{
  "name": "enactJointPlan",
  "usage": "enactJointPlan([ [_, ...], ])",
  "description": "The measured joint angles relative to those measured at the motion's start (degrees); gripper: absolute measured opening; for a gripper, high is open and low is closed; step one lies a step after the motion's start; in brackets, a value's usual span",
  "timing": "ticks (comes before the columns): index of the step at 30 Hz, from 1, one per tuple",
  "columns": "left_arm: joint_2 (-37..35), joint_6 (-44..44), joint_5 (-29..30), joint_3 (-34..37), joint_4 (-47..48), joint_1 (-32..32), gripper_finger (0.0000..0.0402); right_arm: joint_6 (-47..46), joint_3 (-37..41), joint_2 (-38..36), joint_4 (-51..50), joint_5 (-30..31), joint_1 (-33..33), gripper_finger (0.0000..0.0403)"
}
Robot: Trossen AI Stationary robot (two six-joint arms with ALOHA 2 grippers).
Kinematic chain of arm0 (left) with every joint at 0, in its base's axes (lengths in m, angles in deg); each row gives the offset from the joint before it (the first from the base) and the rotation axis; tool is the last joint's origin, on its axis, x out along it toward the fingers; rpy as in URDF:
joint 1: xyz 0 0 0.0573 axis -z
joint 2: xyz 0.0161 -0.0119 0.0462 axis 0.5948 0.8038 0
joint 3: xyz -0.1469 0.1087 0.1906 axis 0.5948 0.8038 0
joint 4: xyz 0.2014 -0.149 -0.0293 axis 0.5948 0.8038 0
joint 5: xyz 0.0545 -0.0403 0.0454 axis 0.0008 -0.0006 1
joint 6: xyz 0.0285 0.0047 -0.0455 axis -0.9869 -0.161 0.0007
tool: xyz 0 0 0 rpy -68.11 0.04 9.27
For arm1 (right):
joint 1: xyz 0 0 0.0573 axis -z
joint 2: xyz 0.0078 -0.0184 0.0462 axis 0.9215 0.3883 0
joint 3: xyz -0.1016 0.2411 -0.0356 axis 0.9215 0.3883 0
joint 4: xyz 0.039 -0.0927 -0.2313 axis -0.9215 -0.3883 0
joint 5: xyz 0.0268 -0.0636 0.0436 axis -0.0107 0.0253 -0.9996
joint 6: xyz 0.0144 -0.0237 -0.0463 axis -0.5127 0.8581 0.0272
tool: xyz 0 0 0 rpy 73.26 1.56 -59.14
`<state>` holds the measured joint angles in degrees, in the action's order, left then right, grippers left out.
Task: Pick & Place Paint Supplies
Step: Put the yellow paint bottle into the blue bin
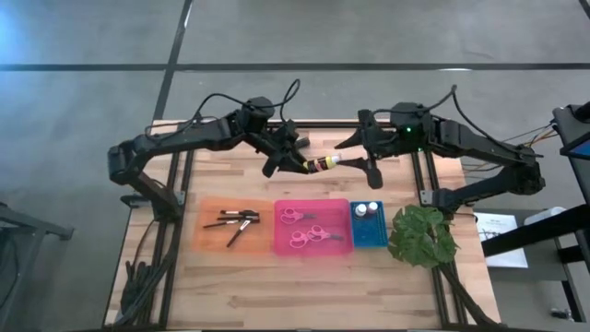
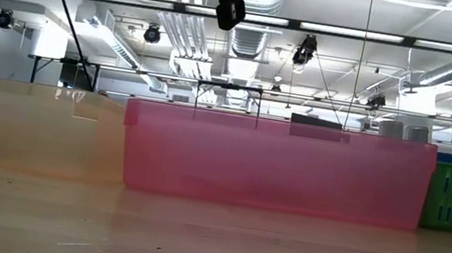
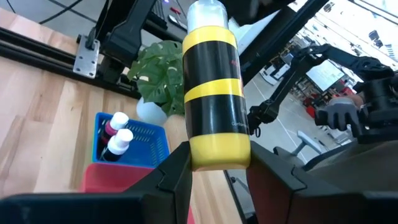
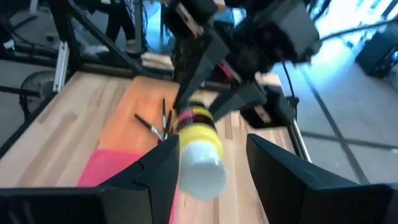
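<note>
Table [image 1: 230, 286] carried, from the left, an orange tray [image 1: 210, 242] with brushes [image 1: 238, 221], a pink tray [image 1: 313, 249] with three pink-handled scissors [image 1: 297, 216], and a blue tray [image 1: 371, 232] with two small paint bottles [image 3: 115, 140]. Above the far edge, left gripper [image 1: 297, 159] was clamped on the base of a yellow-and-black paint bottle [image 1: 324, 163]. Right gripper [image 1: 361, 155] stood parted around its white cap end, not closed on it.

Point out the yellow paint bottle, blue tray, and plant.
yellow paint bottle [image 3: 211, 87], left wrist view, black-banded body
blue tray [image 1: 371, 234], high view, bare floor near its front
plant [image 1: 422, 235], high view, leaf cluster centre
</note>
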<state>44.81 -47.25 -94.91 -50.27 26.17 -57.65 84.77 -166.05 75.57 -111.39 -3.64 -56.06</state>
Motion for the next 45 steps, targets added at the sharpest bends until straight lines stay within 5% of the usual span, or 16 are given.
enactJointPlan([
  [45, -0.2, 1.9, 0.7, 0.4, -4.6, 0.3, 0.0127, -1.2, -1.0, 0.9, -1.3, 0.7, -0.1, 0.0182],
])
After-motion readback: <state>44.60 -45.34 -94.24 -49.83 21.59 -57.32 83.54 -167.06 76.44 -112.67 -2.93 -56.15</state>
